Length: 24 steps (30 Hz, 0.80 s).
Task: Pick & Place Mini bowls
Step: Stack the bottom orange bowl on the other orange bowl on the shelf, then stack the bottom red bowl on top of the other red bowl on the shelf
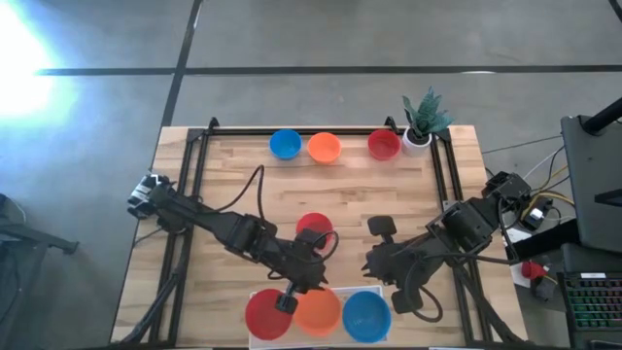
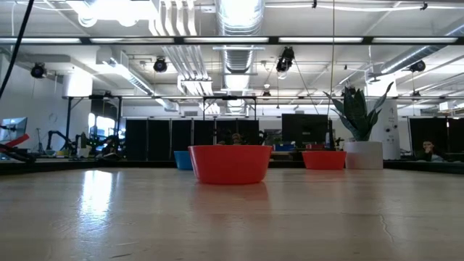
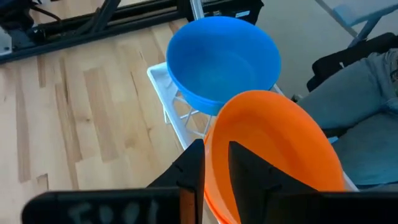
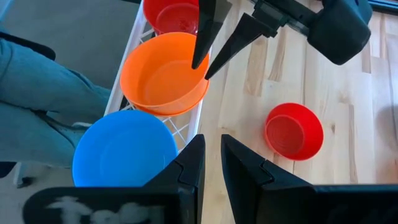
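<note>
Three mini bowls sit on the white lattice tray (image 3: 160,76) at the table's near edge: red (image 1: 265,316), orange (image 1: 319,313) and blue (image 1: 366,317). My left gripper (image 4: 202,67) is narrowly open over the orange bowl (image 3: 273,149). Both fingers point down toward its far rim. My right gripper (image 4: 212,149) hovers above the table right of centre, its fingers a narrow gap apart with nothing between them. A loose red bowl (image 1: 313,227) rests on its base mid-table. Blue (image 1: 285,145), orange (image 1: 324,148) and red (image 1: 384,145) bowls stand in a row at the far edge. My left gripper's fingers (image 3: 242,165) slant down from the far left, toward the orange bowl's rim (image 3: 210,146) on its far side. A strip of the bowl's inside shows between the fingers. I cannot tell whether either finger touches it. The bowl sits on the tray.
A small white pot with a green plant (image 1: 423,122) stands at the far right corner. Black frame rails (image 1: 194,165) run along the table's left and right sides. A person's grey-clad legs (image 4: 37,93) show beyond the near edge. Wood, bare but for the loose red bowl, lies between the two rows.
</note>
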Each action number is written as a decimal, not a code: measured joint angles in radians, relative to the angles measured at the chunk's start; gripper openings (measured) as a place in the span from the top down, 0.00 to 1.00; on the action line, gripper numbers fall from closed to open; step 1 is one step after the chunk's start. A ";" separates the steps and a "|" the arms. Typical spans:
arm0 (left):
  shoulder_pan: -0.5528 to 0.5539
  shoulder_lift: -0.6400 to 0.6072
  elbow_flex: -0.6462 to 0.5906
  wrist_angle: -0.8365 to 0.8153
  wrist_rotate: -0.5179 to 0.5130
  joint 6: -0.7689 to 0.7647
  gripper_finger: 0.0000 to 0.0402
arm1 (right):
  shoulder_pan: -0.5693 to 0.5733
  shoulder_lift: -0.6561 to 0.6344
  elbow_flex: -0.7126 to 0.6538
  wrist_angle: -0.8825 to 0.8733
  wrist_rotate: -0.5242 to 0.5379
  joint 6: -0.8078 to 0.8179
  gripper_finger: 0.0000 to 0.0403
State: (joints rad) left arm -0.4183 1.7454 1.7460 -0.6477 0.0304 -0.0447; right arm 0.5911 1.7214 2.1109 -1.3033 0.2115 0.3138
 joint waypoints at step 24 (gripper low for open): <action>0.004 -0.021 -0.039 0.054 -0.043 0.018 0.84 | 0.000 0.000 0.000 0.002 0.002 0.003 0.88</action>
State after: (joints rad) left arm -0.4138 1.7244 1.7073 -0.5940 -0.0124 -0.0265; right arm 0.5915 1.7214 2.1109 -1.3017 0.2136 0.3166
